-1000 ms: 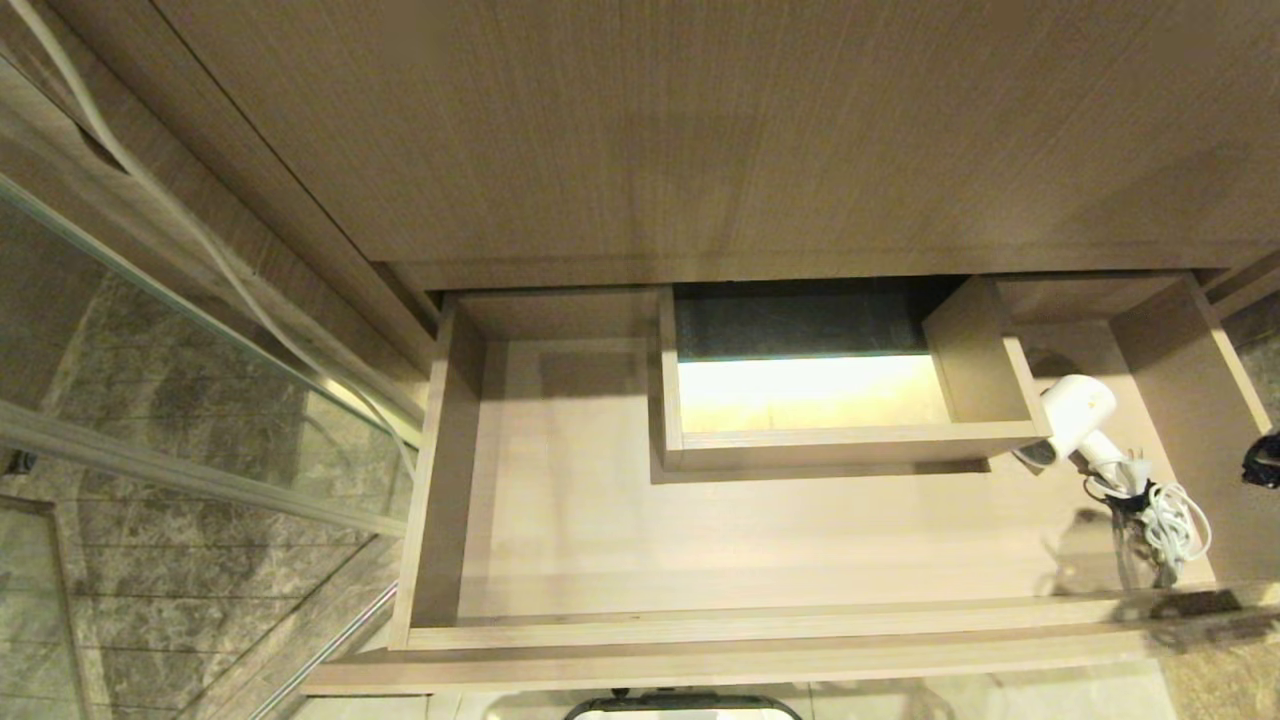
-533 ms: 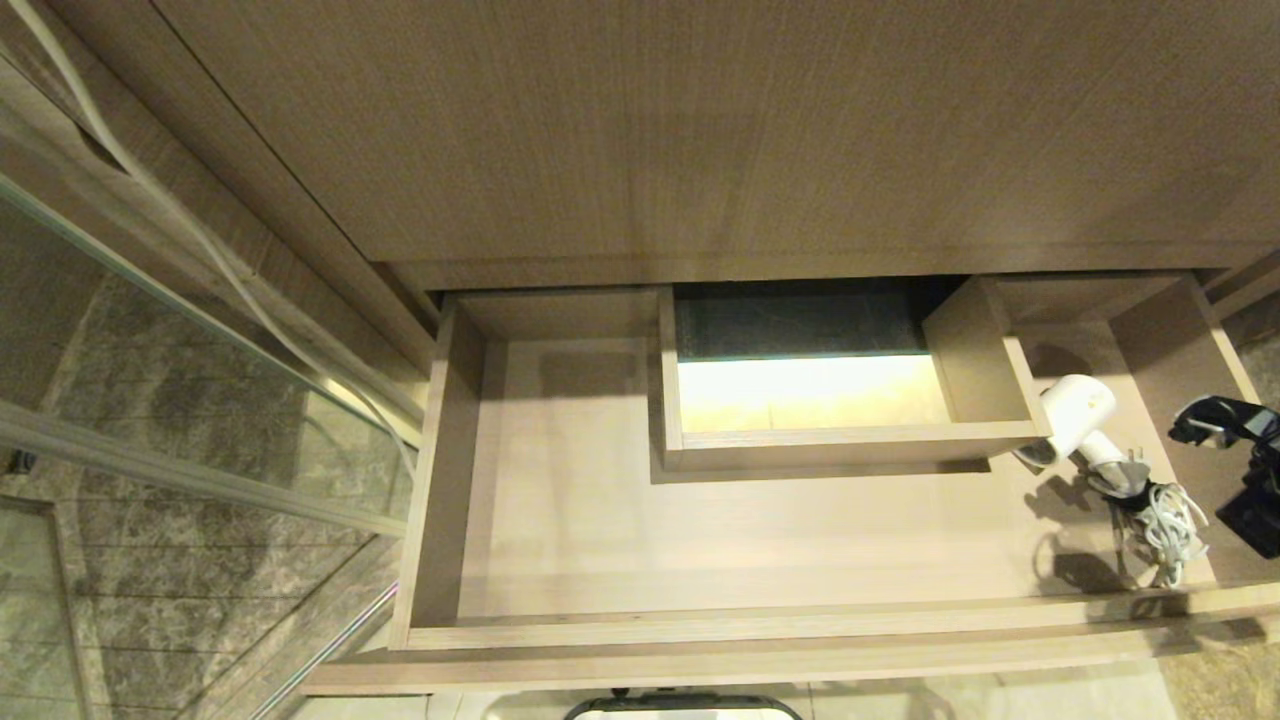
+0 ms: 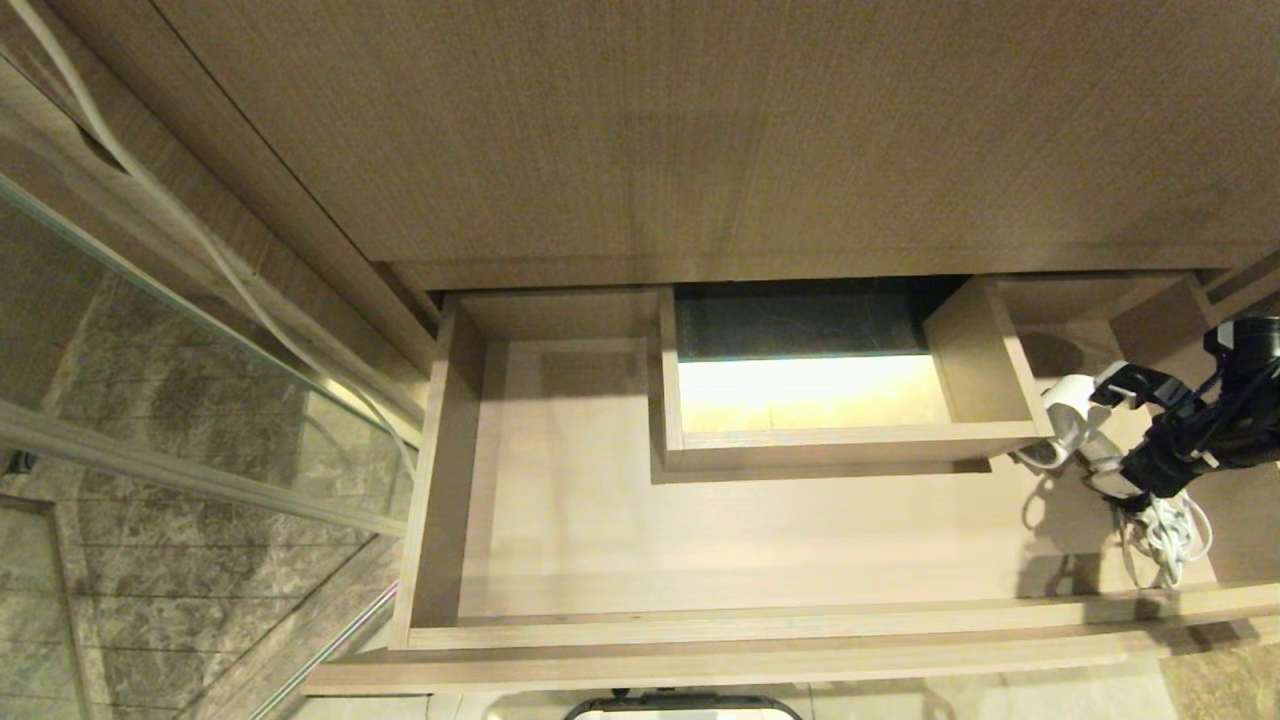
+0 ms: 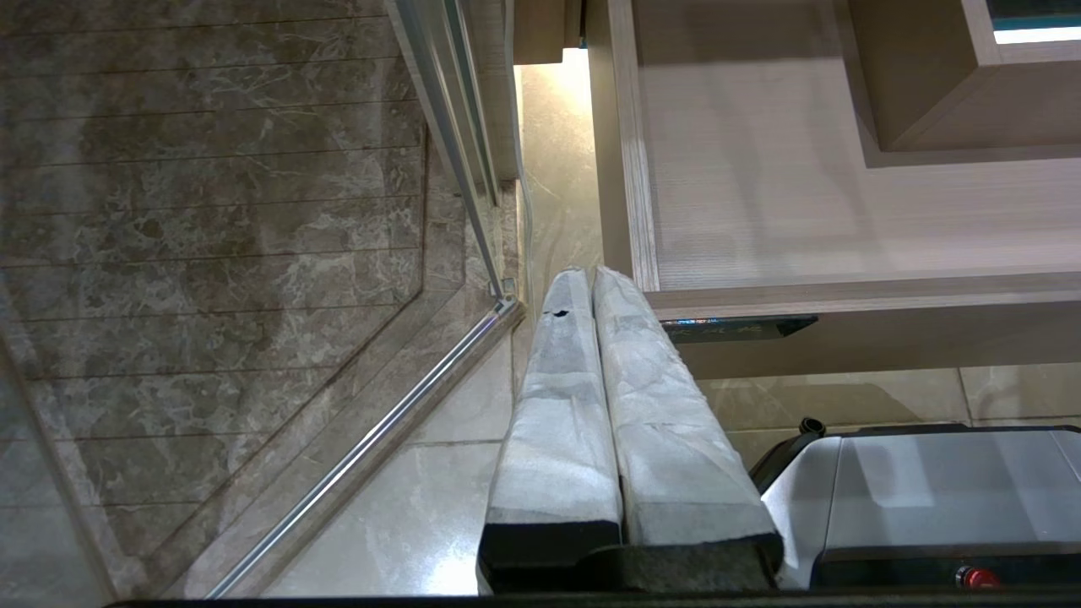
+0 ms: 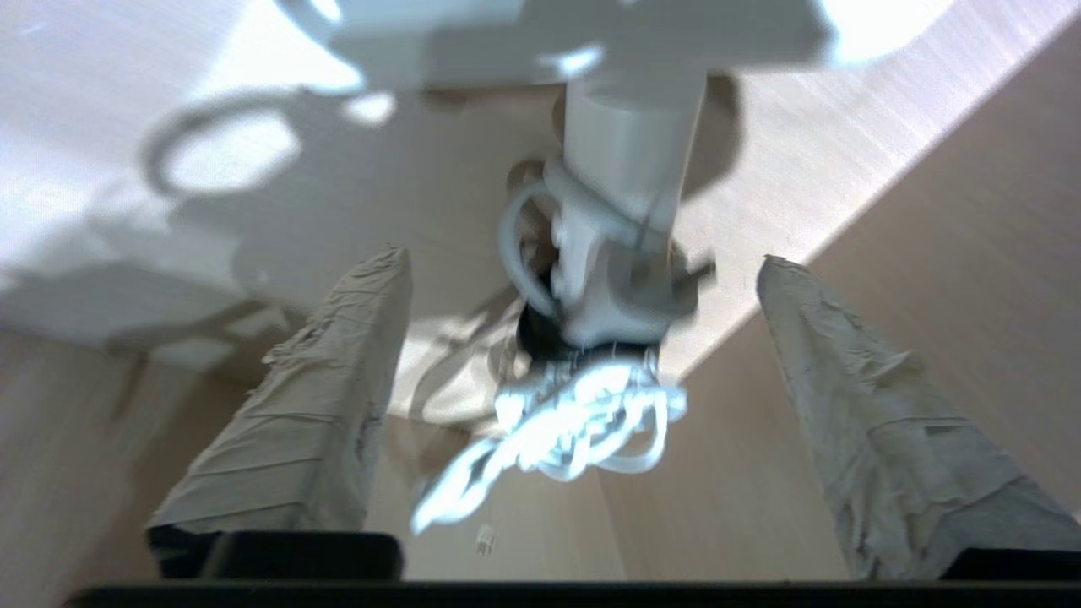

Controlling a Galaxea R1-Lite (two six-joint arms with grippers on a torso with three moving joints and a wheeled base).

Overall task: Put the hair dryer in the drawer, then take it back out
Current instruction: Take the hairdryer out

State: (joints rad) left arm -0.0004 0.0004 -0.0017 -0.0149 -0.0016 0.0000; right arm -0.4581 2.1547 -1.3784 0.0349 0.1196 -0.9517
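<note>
Right end effector (image 3: 1120, 425) has swung in from the drawer's (image 3: 700, 635) right edge, fingers apart over the hair dryer (image 3: 1065, 410) lying inside. Best bet: straddle the handle, avoid the coiled cord (image 3: 1165, 530).

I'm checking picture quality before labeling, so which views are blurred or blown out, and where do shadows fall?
Right wrist view: hair dryer and its cord smeared, lit patches overexposed. Head view: sharp, bright glare inside the boxed cut-out, shadows on the drawer floor under the right claw. Left wrist view: crisp.
</note>
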